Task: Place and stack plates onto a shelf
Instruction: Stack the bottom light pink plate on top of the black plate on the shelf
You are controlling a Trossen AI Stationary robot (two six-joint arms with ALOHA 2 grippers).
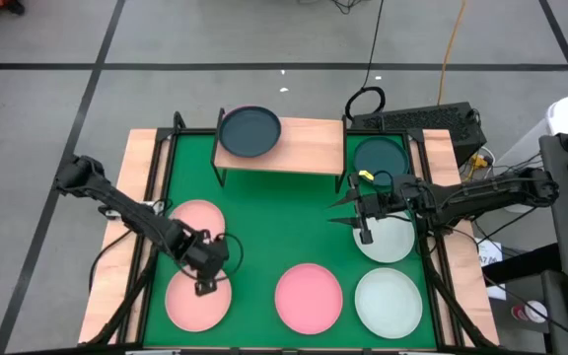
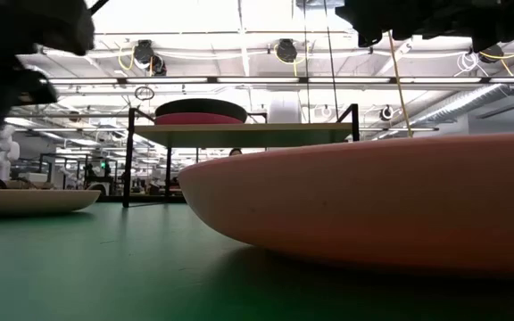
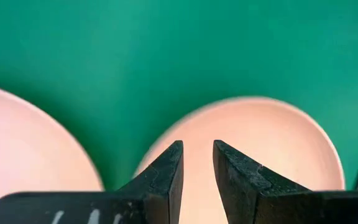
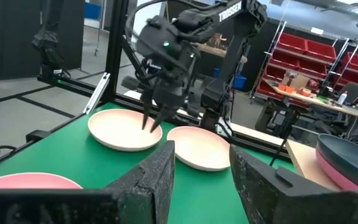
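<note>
At lower left the left gripper (image 1: 205, 286) hung over two salmon plates (image 1: 197, 299), jaws slightly parted, empty. Legible writing showed on the left arm. A teal plate (image 1: 249, 130) topped the shelf (image 1: 309, 150). Right gripper (image 1: 364, 235) gaped, empty.

Light-wood shelf (image 1: 304, 145), matt plates (image 1: 309, 298)

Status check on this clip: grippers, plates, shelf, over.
Left gripper open over pale salmon plates. Right gripper open, empty. Dark teal plate on wooden shelf. Nothing blocking.
</note>
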